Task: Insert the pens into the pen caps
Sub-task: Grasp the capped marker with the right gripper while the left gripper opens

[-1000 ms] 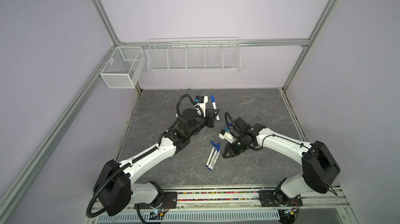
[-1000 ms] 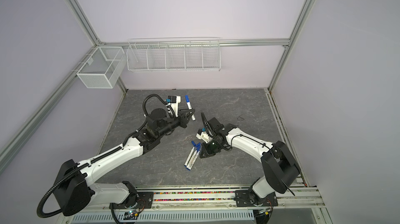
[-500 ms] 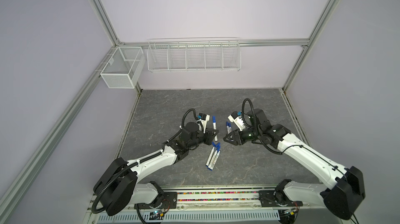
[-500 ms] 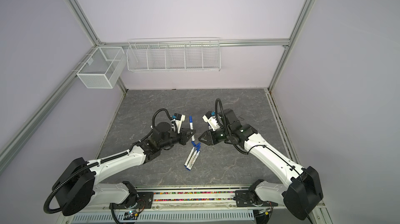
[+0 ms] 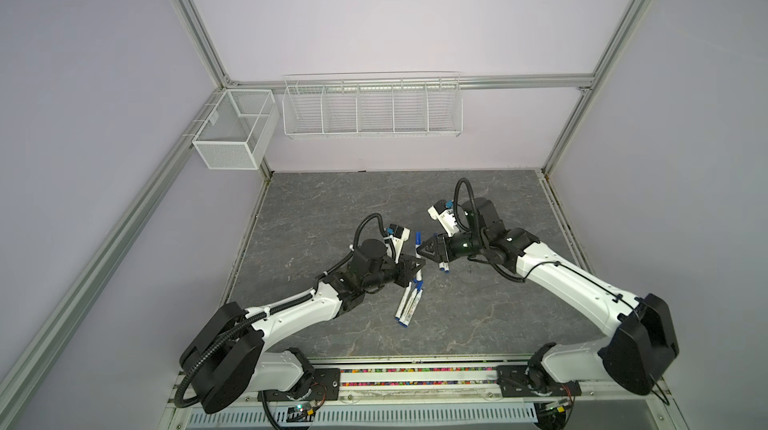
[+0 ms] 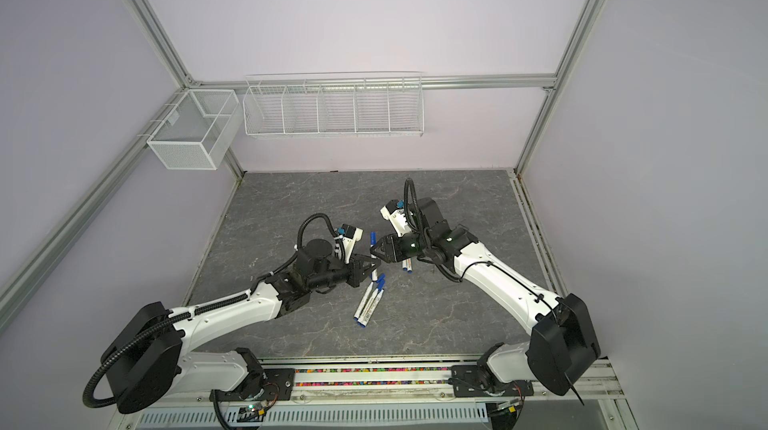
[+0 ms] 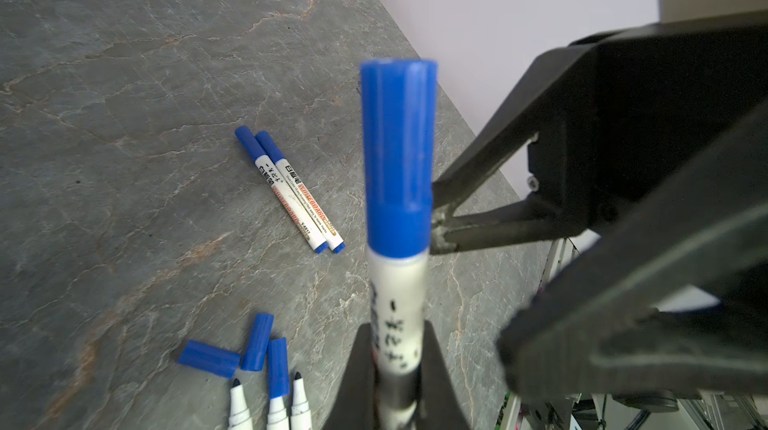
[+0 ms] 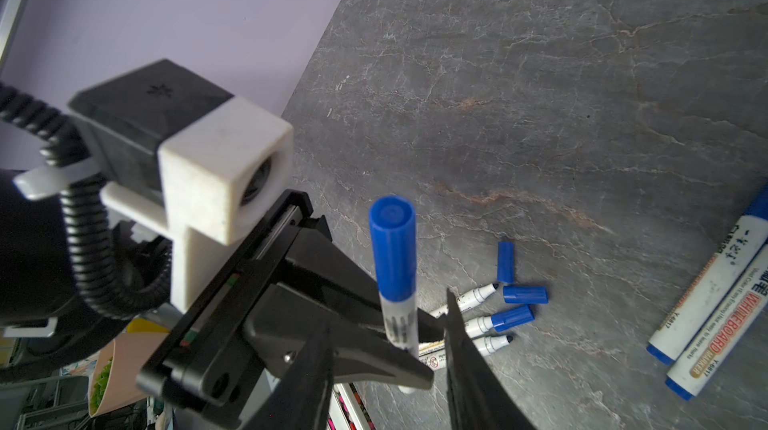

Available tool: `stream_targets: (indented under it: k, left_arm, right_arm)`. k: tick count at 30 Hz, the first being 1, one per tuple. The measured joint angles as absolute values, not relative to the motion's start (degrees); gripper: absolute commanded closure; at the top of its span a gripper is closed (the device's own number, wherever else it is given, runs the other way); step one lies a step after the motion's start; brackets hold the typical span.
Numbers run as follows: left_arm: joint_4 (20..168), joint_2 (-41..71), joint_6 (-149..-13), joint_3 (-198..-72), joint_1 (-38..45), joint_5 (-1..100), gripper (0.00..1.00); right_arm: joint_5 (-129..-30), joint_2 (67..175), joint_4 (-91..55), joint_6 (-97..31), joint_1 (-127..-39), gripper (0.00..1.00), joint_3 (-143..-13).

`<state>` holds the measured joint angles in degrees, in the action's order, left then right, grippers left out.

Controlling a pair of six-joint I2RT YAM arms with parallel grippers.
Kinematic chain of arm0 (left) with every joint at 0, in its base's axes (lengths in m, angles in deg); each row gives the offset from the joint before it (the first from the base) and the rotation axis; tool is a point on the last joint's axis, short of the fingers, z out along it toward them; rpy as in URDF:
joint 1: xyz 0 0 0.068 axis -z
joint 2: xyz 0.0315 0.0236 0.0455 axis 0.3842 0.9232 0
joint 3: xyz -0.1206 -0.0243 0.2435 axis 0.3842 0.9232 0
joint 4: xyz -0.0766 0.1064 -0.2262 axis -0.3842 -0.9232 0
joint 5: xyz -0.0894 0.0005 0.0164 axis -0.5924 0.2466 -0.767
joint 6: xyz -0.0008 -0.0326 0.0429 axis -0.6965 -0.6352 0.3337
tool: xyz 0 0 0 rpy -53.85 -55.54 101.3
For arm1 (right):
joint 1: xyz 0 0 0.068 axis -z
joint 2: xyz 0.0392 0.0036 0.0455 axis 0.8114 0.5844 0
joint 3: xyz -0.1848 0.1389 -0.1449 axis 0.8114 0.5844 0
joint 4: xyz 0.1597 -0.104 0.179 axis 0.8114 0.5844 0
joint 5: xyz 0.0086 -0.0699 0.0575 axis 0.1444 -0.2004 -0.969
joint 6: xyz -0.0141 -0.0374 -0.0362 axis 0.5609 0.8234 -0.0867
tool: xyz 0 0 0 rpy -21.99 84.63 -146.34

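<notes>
While the left claw pinches a capped pen upright by its barrel, the right claw stands half-open astride it; two capped pens lie under the right claw, loose caps near the left.

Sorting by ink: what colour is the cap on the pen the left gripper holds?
Blue: the cap on the pen, clearest in the left wrist view.

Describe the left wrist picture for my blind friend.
The left gripper holds a capped whiteboard marker by its barrel, with the open right gripper beside it. On the table lie a capped pair of markers, two loose caps and uncapped pens.
</notes>
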<state>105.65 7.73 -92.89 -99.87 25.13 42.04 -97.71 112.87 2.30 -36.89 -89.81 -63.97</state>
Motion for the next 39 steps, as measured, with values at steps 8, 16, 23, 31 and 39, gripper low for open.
stream_targets:
  k: [8, 16, 23, 31, 39]
  left_arm:
    - [105.7, 7.7, -92.7, -99.9, 25.8, 41.9, 1.00]
    - [105.7, 7.7, -92.7, -99.9, 25.8, 41.7, 1.00]
    - [105.6, 8.0, -92.8, -99.9, 25.8, 41.8, 1.00]
    - [105.9, 8.1, -92.7, -99.9, 25.8, 43.3, 0.55]
    - [101.2, 5.7, -92.1, -98.2, 25.8, 47.1, 0.43]
  right_arm:
    - [-97.4, 113.7, 0.5, -37.9, -90.1, 0.61, -64.0]
    - [-97.3, 114.6, -1.0, -38.7, -90.3, 0.76, -63.8]
    - [-97.1, 114.7, -2.2, -39.0, -90.3, 0.86, -62.9]
    - [-96.2, 115.0, -1.9, -39.5, -90.0, 0.91, -62.9]
    - [-92.8, 120.8, 6.1, -39.4, -83.6, 0.91, -66.7]
